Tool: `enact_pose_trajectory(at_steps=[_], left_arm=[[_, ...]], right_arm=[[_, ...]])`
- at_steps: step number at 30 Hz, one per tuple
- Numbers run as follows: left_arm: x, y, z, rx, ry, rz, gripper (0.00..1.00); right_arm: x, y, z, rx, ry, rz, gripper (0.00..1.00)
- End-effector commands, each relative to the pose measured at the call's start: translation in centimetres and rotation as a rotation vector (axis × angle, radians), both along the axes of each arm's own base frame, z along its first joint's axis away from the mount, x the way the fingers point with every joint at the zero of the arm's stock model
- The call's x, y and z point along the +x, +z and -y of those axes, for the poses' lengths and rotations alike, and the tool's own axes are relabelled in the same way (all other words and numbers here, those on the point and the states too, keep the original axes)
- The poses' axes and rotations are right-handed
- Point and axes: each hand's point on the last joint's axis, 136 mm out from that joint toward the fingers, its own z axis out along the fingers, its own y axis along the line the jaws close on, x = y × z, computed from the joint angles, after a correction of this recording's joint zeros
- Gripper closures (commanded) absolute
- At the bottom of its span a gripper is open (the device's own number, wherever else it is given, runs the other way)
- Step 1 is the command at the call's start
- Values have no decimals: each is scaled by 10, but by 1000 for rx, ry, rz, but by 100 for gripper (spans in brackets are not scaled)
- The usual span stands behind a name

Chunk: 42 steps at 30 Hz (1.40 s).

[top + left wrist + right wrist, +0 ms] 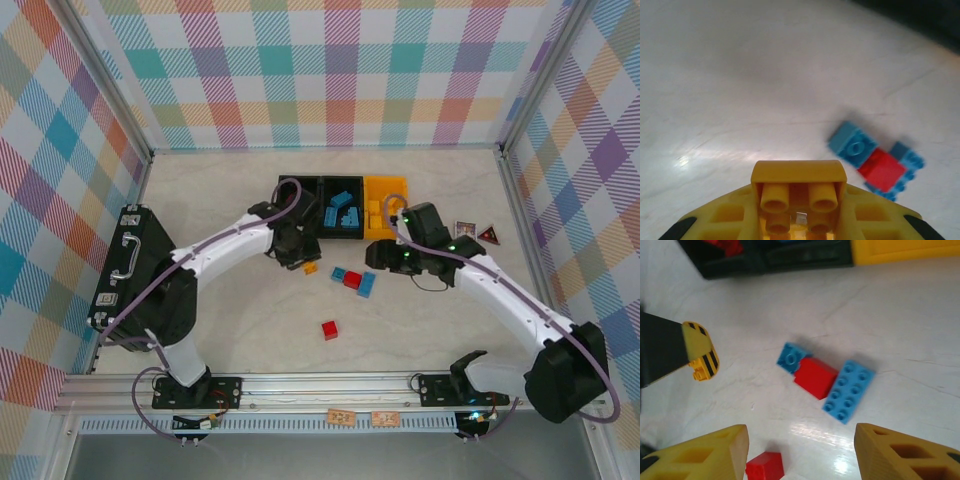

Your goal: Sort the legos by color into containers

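My left gripper [799, 205] is shut on a yellow-orange lego [799, 172], held well above the table in front of the containers [345, 205]; from above that lego [311, 267] shows at the fingertips. The bins are two black and one yellow-orange [385, 200]. The middle one holds blue legos [342, 212]. A small blue lego [791, 356], a red lego [815, 377] and an oblong blue lego [849, 390] lie touching on the table. My right gripper [800, 450] hovers open over them with nothing between its fingers. Another red lego [330, 329] lies nearer the arms.
A large black case with a handle [125, 265] lies at the table's left edge. Two small cards [476, 232] sit right of the yellow-orange bin. The left arm's striped fingertip [701, 357] shows to the left in the right wrist view.
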Motion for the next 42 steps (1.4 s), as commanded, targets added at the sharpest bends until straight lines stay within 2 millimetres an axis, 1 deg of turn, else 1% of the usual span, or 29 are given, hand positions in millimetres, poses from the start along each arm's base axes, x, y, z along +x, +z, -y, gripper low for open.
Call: enact_pose_trajectory(at_steps=[1,7,10,13,19,24,29,34,38,42], left_arm=[[18,12,31,-51,-80,38,75],[54,25,75,-93,-139,90,75],[72,30,91,-88,-164,120,75],[87,31,106,-83,-187,138,75],[112,35,135,-95,-226,188,74],[125,30,157,-132,-246,215,74],[135,27,171,-177,-244,251,73],[140,22,181,-210,-243,258,73],[143,18,185,-224,-240,261,73],[145,18,187,-233,-237,268,68]], right_arm=[[-4,-3,25,-8,-107,-22,40],[-7,-3,43,-16,-171,-9,40],[-10,-5,47,-13,-185,-6,40],[-13,-9,51,-15,-195,-13,40],[-19,-16,55,-12,-211,-27,40],[-23,-21,57,-4,-220,-35,40],[-26,-22,60,-10,-224,-35,40],[-26,-22,63,-14,-230,-32,40],[-27,-23,64,-12,-232,-36,40],[-27,-23,62,-3,-231,-41,40]])
